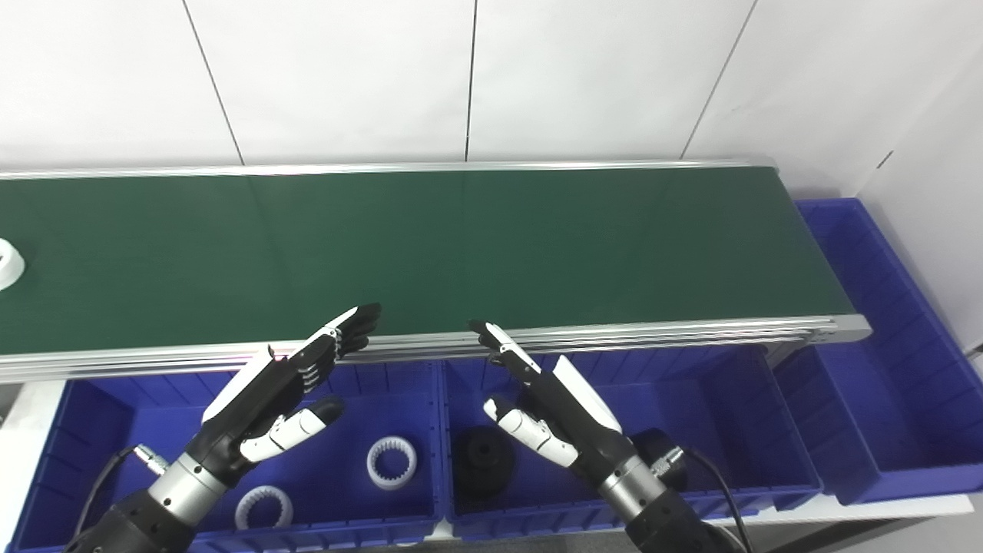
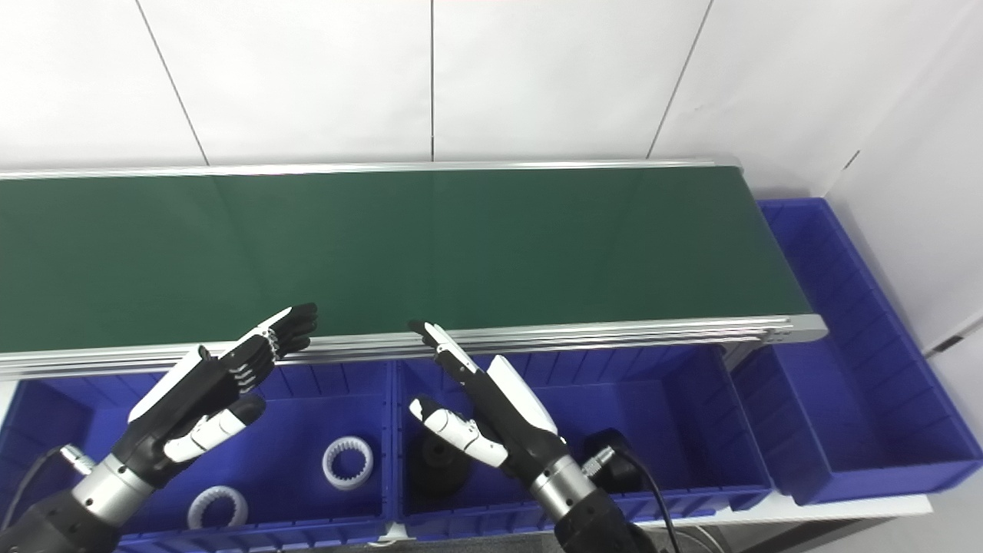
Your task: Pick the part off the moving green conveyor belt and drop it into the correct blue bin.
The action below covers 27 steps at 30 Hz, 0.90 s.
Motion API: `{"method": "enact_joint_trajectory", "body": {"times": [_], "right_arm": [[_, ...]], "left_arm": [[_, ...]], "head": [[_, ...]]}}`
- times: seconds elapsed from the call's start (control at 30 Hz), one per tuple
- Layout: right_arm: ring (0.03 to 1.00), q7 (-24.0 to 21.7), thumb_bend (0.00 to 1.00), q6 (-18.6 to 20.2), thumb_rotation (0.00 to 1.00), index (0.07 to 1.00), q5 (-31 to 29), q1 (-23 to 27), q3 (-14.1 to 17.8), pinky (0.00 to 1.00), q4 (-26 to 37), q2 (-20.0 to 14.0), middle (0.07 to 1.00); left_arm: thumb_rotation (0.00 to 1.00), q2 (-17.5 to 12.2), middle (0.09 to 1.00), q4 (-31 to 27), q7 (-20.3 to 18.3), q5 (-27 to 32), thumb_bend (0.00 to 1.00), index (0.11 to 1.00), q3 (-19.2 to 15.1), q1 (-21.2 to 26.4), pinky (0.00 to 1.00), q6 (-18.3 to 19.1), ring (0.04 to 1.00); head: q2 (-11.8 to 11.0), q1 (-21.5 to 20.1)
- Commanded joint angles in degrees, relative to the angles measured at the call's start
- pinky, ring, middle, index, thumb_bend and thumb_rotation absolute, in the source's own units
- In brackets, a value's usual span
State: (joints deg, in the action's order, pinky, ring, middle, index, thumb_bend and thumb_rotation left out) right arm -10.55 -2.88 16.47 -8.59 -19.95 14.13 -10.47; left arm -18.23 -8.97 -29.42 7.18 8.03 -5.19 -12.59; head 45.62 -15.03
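A white ring-shaped part (image 1: 8,263) rides the green conveyor belt (image 1: 461,246) at the far left edge of the left eye view, partly cut off; the right eye view does not show it. My left hand (image 1: 280,388) hovers open over the left blue bin (image 1: 84,407), fingers stretched toward the belt's near rail. My right hand (image 1: 537,407) is open too, above the middle blue bin (image 1: 737,399), holding nothing. Both hands stay on the near side of the belt, far from the part.
Two white toothed rings (image 1: 392,462) (image 1: 263,508) lie in the left bin. Black round parts (image 1: 482,458) (image 1: 659,453) sit in the middle bin. A third blue bin (image 1: 883,369) stands past the belt's right end. A white tiled wall backs the belt.
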Motion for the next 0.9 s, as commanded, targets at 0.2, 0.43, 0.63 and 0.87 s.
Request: {"method": "enact_joint_trajectory", "body": {"times": [0.2, 0.43, 0.63, 0.87], "right_arm": [[0.969, -0.5, 0.49, -2.3, 1.00, 0.980, -0.6, 0.5, 0.1, 0.91, 1.9, -0.1, 1.000], [0.970, -0.4, 0.49, -2.6, 1.00, 0.978, -1.0, 0.6, 0.2, 0.91, 1.7, 0.0, 0.999], [0.968, -0.5, 0.49, -2.6, 1.00, 0.976, -0.7, 1.0, 0.2, 0.91, 1.7, -0.1, 0.999], [0.965, -0.3, 0.49, -2.7, 1.00, 0.972, -1.3, 1.1, 0.4, 0.91, 1.6, 0.2, 0.996]], "left_arm": [[0.77, -0.2, 0.971, -1.0, 0.8, 0.5, 0.44, 0.948, -0.1, 0.5, 0.94, -1.4, 0.967], [0.79, -0.3, 0.975, -1.0, 0.7, 0.0, 0.44, 0.951, 0.0, 0.8, 0.94, -1.5, 0.970], [0.78, -0.3, 0.973, -0.8, 0.8, -0.3, 0.45, 0.950, 0.1, 1.2, 0.94, -1.5, 0.968], [0.78, -0.3, 0.971, -1.5, 0.9, -0.5, 0.44, 0.948, 0.0, 1.4, 0.93, -0.9, 0.965]], "head": [[0.1, 0.0], [0.1, 0.1], [-0.1, 0.3], [-0.1, 0.2]]}}
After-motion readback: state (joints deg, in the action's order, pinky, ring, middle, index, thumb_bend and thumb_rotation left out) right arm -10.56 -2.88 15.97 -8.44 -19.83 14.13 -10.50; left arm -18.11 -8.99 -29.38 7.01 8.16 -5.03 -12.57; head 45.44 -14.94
